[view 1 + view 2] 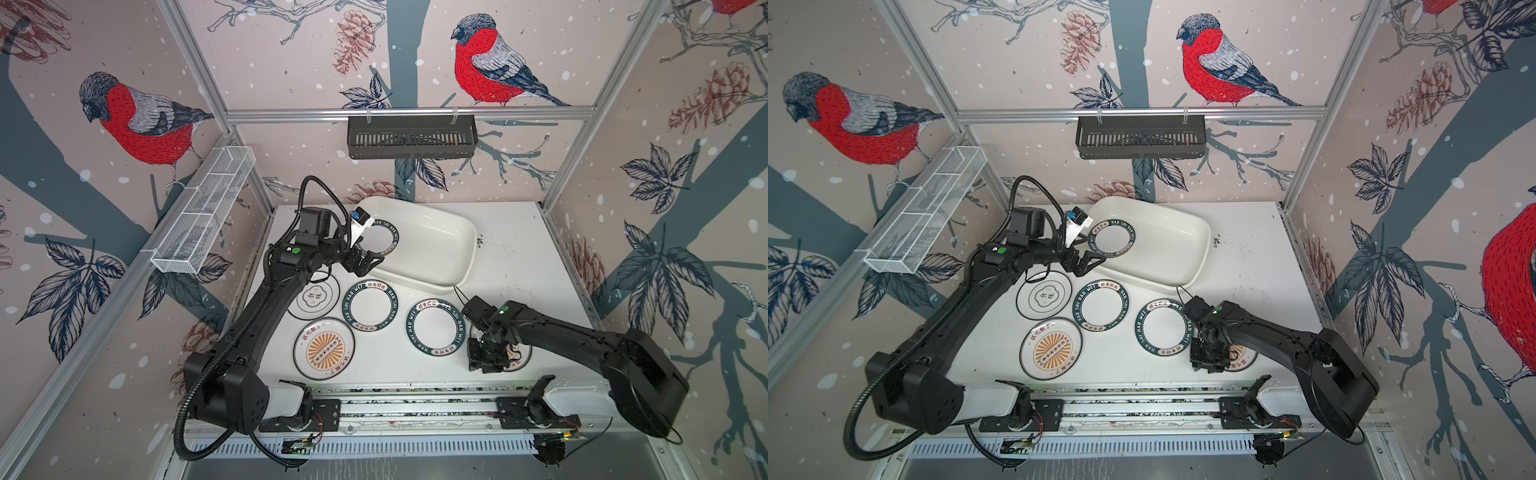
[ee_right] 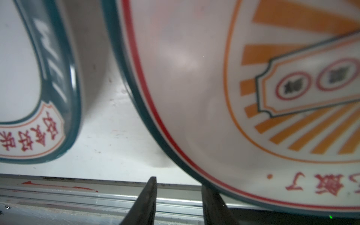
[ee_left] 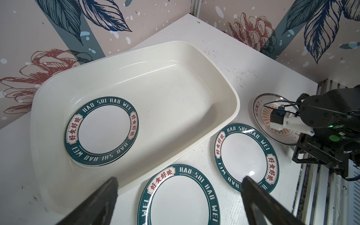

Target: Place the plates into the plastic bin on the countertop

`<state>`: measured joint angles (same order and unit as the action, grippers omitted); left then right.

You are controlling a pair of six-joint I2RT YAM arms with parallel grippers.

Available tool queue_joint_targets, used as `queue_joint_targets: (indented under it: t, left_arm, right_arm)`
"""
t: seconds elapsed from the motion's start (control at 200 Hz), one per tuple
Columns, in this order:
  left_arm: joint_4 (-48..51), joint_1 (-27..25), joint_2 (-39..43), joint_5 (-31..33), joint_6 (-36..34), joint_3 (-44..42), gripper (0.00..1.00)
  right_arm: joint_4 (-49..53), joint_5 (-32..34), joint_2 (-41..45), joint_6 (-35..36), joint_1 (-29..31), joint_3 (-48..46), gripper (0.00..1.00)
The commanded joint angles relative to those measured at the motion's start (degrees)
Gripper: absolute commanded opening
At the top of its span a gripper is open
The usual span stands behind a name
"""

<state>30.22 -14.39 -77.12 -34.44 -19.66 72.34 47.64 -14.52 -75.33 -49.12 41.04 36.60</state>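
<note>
While the left gripper hangs over the near wall of the bin with its fingers spread wide and empty, the step in hand looks to be the right gripper's. That step is taking the sunburst plate, which lies at the front edge of the countertop.

In the right wrist view the right gripper's fingers stand part-way apart with nothing between them. One tip is outside the plate's rim and the other is hidden behind it, so whether it touches cannot be told.

The bin sits at the back of the countertop. It holds a green-rimmed plate at its left end, apparently resting on another. In front of the bin lie a quatrefoil plate, a middle plate, a right-hand plate and a second sunburst plate, all flat.

To do this well, the right gripper should probably seat one finger under the rim and one over it before closing. The shallow, glossy rim gives little to hold and may slip.

The lift should be level and high enough to clear the bin's near wall. The plate should go down in the bin's bare right half. The left gripper would best move aside so the arms do not meet there.
</note>
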Motion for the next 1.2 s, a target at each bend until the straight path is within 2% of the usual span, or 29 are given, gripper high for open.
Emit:
queue_joint_targets:
  t: [0.0, 0.27, 0.76, 0.966, 1.196]
  left_arm:
    - [-1.4, -0.1, 0.1, -1.1, 0.1, -0.3, 0.98]
    - [-2.6, 0.0, 0.0, -1.7, 1.3, -0.9, 0.98]
    - [-3.2, -0.2, -0.6, -1.8, 1.8, -0.7, 0.98]
    - [-2.3, -0.2, -0.5, -1.2, 0.6, -0.7, 0.98]
    - [-2.3, -0.2, -1.6, -1.9, 0.7, 0.6, 0.98]
  right_arm:
    - [0.4, 4.7, -0.4, 1.5, -1.1, 0.8, 0.40]
    - [-2.7, 9.5, 0.0, 2.9, -6.9, 0.6, 0.41]
    - [-9.8, 13.5, -1.2, 4.1, -14.0, 1.1, 0.43]
    - [-7.0, 13.1, 9.4, 1.9, -13.6, 0.6, 0.43]
    - [-2.0, 17.4, 20.7, -3.7, -18.5, 0.2, 0.48]
